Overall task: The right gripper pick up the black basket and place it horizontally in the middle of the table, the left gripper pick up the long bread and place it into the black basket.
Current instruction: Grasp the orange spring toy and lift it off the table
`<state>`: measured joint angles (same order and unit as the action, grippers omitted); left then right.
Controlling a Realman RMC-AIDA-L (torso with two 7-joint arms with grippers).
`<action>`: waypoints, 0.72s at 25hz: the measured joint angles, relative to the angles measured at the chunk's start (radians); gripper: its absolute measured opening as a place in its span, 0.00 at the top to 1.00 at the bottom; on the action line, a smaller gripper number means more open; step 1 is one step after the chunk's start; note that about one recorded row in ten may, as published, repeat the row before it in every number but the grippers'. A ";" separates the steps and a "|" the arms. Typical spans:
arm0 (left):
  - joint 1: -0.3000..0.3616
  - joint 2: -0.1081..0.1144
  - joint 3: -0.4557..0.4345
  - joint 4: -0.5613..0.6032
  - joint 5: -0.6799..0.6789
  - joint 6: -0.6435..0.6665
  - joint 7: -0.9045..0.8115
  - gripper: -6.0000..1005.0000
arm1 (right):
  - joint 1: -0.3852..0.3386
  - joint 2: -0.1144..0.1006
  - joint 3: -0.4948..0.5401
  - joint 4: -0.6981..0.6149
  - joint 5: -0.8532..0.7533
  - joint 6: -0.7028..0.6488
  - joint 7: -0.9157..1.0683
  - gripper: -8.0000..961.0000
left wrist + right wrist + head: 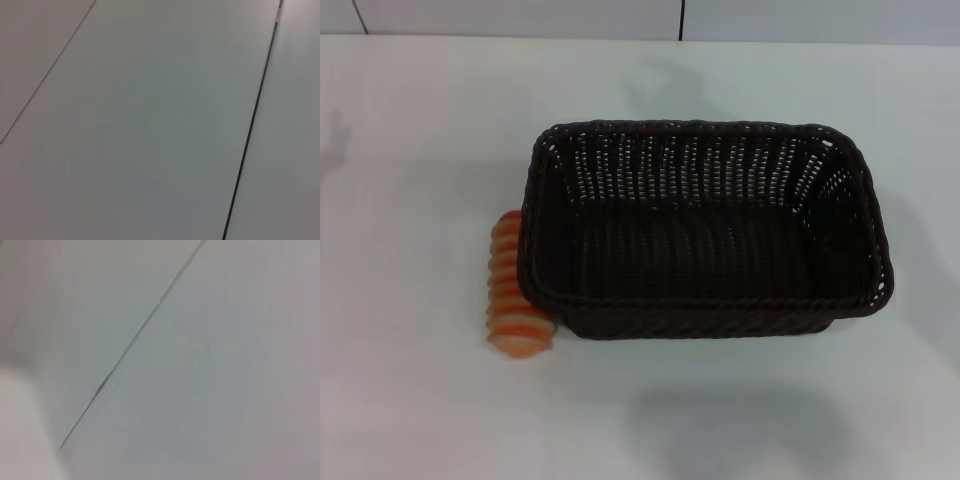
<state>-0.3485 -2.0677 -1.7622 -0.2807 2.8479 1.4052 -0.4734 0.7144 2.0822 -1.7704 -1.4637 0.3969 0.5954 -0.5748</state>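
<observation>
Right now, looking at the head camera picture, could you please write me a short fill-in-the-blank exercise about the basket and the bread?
1. The long bread lies on the table, outside the black basket, against its ____ end as the robot sees it.
2. The inside of the basket is ____.
3. The basket stands with its open side facing ____.
4. The number of grippers visible in the head view is ____.

Missing words: left; empty; up; zero
</observation>
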 joint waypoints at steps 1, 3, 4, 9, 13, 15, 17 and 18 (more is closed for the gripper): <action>0.004 0.000 0.001 0.004 0.002 0.000 -0.007 0.14 | -0.056 0.000 -0.007 -0.016 0.021 -0.096 0.000 0.48; 0.018 0.000 0.008 0.008 0.003 0.000 -0.017 0.14 | -0.180 -0.003 -0.047 -0.004 0.070 -0.379 -0.005 0.48; 0.031 0.000 0.019 0.006 0.003 0.000 -0.021 0.14 | -0.180 -0.003 -0.047 -0.004 0.070 -0.379 -0.005 0.48; 0.069 0.006 0.070 -0.004 0.004 0.000 -0.060 0.14 | -0.309 0.001 -0.151 0.149 0.081 -0.899 0.020 0.48; 0.085 0.007 0.141 -0.005 0.006 0.006 -0.090 0.14 | -0.352 0.004 -0.203 0.392 0.085 -1.378 0.138 0.48; 0.087 0.007 0.160 -0.005 0.006 0.007 -0.096 0.14 | -0.354 0.005 -0.203 0.436 0.097 -1.452 0.168 0.48; 0.090 0.008 0.195 -0.006 0.006 0.008 -0.100 0.14 | -0.358 0.005 -0.203 0.514 0.140 -1.559 0.211 0.48; 0.091 0.008 0.219 -0.006 0.006 0.009 -0.100 0.14 | -0.357 0.005 -0.202 0.599 0.219 -1.663 0.221 0.48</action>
<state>-0.2575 -2.0601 -1.5433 -0.2870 2.8536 1.4139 -0.5735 0.3571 2.0876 -1.9722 -0.8646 0.6155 -1.0677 -0.3542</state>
